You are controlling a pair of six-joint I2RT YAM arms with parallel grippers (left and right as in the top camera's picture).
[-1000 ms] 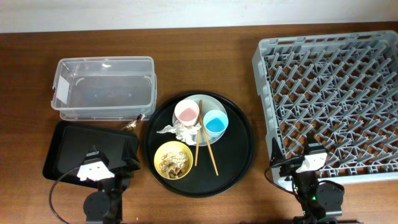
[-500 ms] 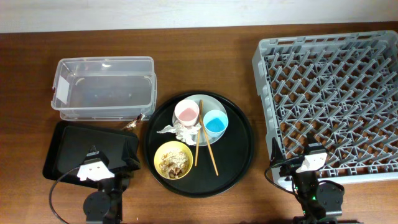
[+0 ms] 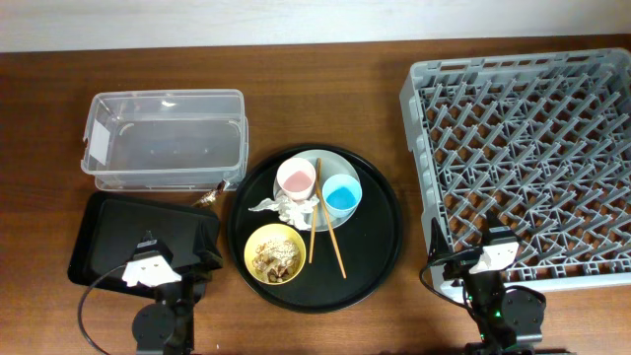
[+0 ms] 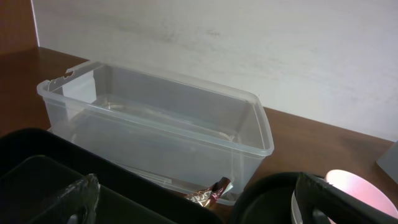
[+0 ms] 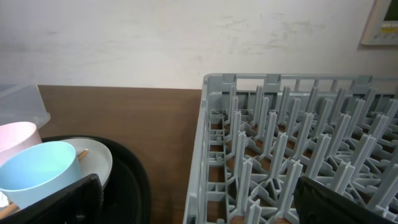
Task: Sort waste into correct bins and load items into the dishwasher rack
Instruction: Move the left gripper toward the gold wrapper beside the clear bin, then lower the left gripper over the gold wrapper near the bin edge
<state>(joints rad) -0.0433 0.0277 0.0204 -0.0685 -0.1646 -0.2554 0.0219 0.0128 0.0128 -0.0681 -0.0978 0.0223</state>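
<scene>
On the grey-white plate (image 3: pixel 317 163) stand a pink cup (image 3: pixel 296 177) and a light blue cup (image 3: pixel 341 194), with a crumpled napkin (image 3: pixel 284 207) and chopsticks (image 3: pixel 315 222) beside them. A yellow bowl (image 3: pixel 274 253) holds food scraps (image 3: pixel 275 256). A brown wrapper (image 3: pixel 209 195) lies between the clear box (image 3: pixel 163 138) and the shallow black tray bin (image 3: pixel 108 232). At the right sits the grey dishwasher rack (image 3: pixel 527 163). My left gripper (image 3: pixel 173 258) hangs open over the black bin's near edge, empty. My right gripper (image 3: pixel 490 251) is open at the rack's front edge, empty.
A large round black tray (image 3: pixel 380 247) carries the plate, cups and bowl in the middle of the wooden table (image 3: pixel 325 89). A pale wall runs along the table's far side. In the left wrist view the wrapper (image 4: pixel 208 193) leans against the clear box (image 4: pixel 155 130).
</scene>
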